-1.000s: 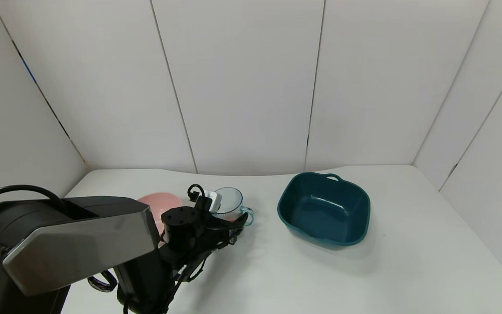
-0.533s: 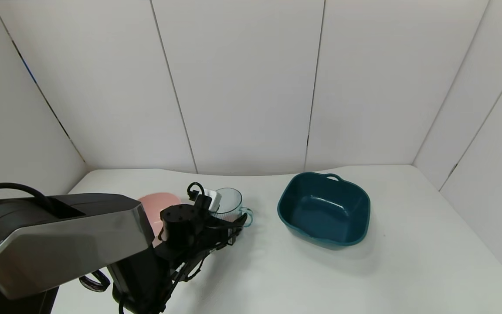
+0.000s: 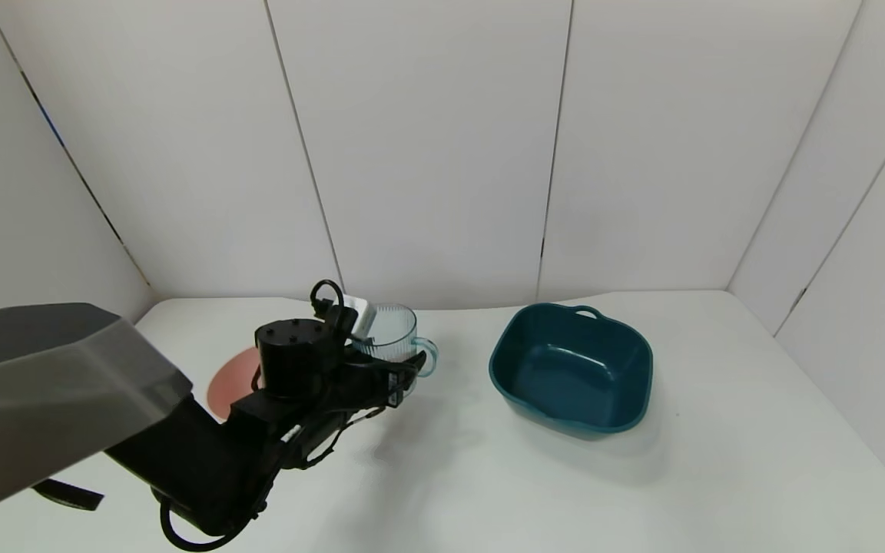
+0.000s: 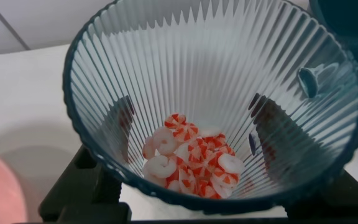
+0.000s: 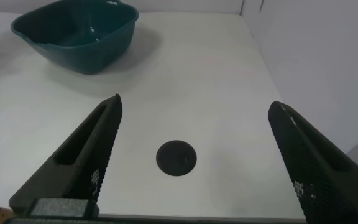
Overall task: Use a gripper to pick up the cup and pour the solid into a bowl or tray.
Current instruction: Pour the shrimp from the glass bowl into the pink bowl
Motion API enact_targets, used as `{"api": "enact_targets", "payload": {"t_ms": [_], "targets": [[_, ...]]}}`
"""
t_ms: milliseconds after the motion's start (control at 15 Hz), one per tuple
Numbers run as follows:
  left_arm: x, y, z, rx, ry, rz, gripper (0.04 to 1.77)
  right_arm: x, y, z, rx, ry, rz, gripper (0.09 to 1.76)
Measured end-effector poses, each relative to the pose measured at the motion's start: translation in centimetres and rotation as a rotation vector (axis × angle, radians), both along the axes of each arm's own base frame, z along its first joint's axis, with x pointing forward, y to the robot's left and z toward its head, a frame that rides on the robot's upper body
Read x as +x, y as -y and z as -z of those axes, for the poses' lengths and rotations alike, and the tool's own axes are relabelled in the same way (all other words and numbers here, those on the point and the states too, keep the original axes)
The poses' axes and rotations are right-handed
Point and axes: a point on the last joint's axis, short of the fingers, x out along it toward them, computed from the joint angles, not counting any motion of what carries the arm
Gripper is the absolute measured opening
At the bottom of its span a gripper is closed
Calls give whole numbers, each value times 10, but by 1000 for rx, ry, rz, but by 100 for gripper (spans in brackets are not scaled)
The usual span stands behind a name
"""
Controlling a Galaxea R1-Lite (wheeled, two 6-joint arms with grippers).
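The left tool (image 3: 400,376) pinches the cup (image 3: 392,336) and has lifted it off the surface (image 3: 488,476); next, tip the solid (image 4: 191,158) into the pink bowl (image 3: 226,380)

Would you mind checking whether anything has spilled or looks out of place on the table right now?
Nothing stands out. The left hand holds the ribbed cup upright above the table, with the red and white pieces all at its bottom. The pink bowl and teal basin sit upright; no pieces lie loose.
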Motion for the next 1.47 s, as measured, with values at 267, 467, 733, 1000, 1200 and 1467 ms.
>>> {"api": "enact_targets", "payload": {"t_ms": [267, 467, 733, 1000, 1200, 1467], "targets": [[-4, -24, -49, 12, 31, -63, 134, 0, 0, 0, 0, 1, 0, 171], [-8, -54, -79, 28, 83, -137, 134, 0, 0, 0, 0, 2, 0, 171], [-15, -99, -91, 68, 118, -249, 134, 0, 0, 0, 0, 2, 0, 171], [-21, -131, -86, 154, 103, -327, 134, 0, 0, 0, -1, 3, 0, 171], [-25, -149, -81, 234, 88, -369, 134, 0, 0, 0, -3, 5, -1, 171], [-28, -165, -76, 348, 71, -394, 134, 0, 0, 0, -3, 6, -1, 171]]}}
